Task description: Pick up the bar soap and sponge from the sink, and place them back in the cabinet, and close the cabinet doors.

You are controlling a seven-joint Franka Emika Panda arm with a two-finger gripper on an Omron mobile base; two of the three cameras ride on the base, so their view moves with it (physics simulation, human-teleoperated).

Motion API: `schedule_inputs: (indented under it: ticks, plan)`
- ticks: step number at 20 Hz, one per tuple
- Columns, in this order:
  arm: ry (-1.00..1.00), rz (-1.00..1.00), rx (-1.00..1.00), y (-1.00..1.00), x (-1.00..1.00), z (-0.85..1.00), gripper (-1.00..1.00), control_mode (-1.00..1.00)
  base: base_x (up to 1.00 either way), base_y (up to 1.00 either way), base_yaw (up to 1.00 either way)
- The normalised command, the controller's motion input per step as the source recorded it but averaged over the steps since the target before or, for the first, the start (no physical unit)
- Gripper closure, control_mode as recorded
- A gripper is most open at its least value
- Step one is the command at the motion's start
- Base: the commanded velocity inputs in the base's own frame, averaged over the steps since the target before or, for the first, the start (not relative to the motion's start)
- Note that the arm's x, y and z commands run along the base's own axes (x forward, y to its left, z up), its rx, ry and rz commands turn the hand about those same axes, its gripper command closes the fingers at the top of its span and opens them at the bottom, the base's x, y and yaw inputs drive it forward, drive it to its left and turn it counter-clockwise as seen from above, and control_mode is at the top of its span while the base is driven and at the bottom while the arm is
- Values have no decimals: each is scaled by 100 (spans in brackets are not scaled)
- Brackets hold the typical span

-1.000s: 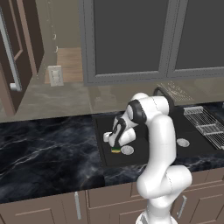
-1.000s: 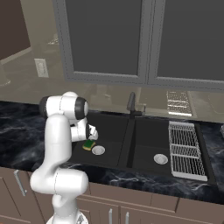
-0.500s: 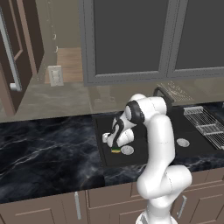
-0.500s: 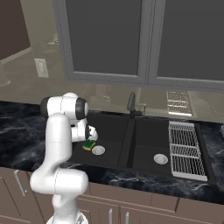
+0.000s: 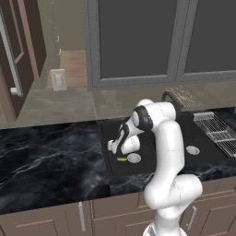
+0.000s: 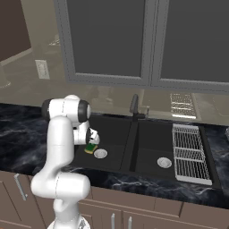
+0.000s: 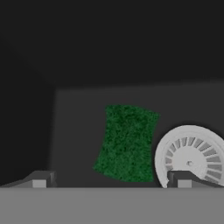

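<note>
The green-topped sponge (image 7: pixel 127 142) lies flat on the floor of the left basin of the black sink (image 6: pixel 152 143), right beside the round silver drain (image 7: pixel 190 157). My gripper (image 7: pixel 111 179) hangs open just above the sponge, with one finger tip on each side of it and nothing held. From the base, the sponge (image 5: pixel 121 158) (image 6: pixel 91 148) peeks out under my gripper (image 5: pixel 119 152) (image 6: pixel 91 142). The bar soap is out of view. A brown cabinet door (image 5: pixel 9 69) with a silver bar handle stands open at the far left.
A dark faucet (image 6: pixel 134 105) rises behind the basin divider. The right basin holds a second drain (image 6: pixel 164 162). A wire rack (image 6: pixel 190 152) lies on the sink's right side. Grey-framed window panes (image 6: pixel 107 40) fill the wall behind. Black marble counter (image 5: pixel 46 161) stretches to the left.
The hand has edged slightly lower and to the left over the sponge. The sponge and drain have not moved.
</note>
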Motion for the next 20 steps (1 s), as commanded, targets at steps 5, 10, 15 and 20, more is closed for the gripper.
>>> schedule_inputs:
  ticks: [5, 10, 15, 20]
  plan:
    - [0, 0, 1, -14, 3, 0, -100, -100, 0, 0, 0]
    - [0, 0, 0, -16, 0, 0, -100, -100, 0, 0, 0]
    - [0, 0, 0, -9, 0, -1, -100, -100, 0, 0, 0]
    - [0, 0, 0, -4, 0, -17, -100, -100, 0, 0, 0]
